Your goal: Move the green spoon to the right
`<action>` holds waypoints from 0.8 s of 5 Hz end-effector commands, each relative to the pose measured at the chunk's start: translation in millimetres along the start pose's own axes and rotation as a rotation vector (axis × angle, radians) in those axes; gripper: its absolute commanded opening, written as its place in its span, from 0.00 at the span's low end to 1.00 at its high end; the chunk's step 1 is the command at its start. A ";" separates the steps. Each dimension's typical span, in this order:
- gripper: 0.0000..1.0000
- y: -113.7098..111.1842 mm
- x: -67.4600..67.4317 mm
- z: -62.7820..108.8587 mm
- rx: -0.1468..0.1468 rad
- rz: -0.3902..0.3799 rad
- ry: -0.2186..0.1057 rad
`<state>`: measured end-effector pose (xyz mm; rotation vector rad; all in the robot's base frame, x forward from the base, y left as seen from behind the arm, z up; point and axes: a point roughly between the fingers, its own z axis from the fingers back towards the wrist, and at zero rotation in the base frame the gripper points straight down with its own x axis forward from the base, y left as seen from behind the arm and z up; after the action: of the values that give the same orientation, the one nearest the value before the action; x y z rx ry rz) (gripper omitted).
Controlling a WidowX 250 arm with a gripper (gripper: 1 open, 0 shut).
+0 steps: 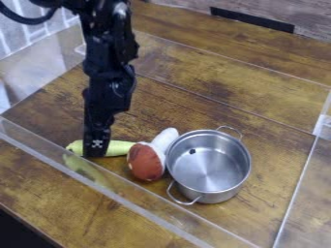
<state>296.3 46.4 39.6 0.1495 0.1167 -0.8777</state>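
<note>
Spoon (114, 148) lies flat on the table (220, 82), at the near-left of the scene, just left of the mushroom (149, 160); the pot (210, 165) stands right of the mushroom; spoon not yet lifted and not yet shifted rightward, so the transfer itself is wholly undone.

Gripper (97, 148) is down at the spoon's left part, pointing almost straight down; jaws spread as wide as they go, nothing held; whether the tips touch the spoon or the table I cannot tell, since the gripper body covers that spot.

Stage, as judged: approach about finished, grasp pending; left to do: close on the spoon, lift, carry right, set down, release; the mushroom and pot sit in the rightward path, so the carry likely needs height or a detour.

Spoon's long axis runs left-right across the scene, roughly along the near table edge, with a slight tilt; visible yellow-green body spans from the gripper to the mushroom.
</note>
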 end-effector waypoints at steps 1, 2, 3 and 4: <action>1.00 18.9 -9.6 0.7 0.049 0.034 -0.019; 0.00 18.1 -5.7 -3.9 0.062 0.064 -0.031; 1.00 14.9 -1.1 -6.4 0.067 0.082 -0.052; 1.00 16.1 -6.6 -0.3 0.057 0.094 -0.069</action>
<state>300.6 55.4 26.5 0.1495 0.0622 -0.8110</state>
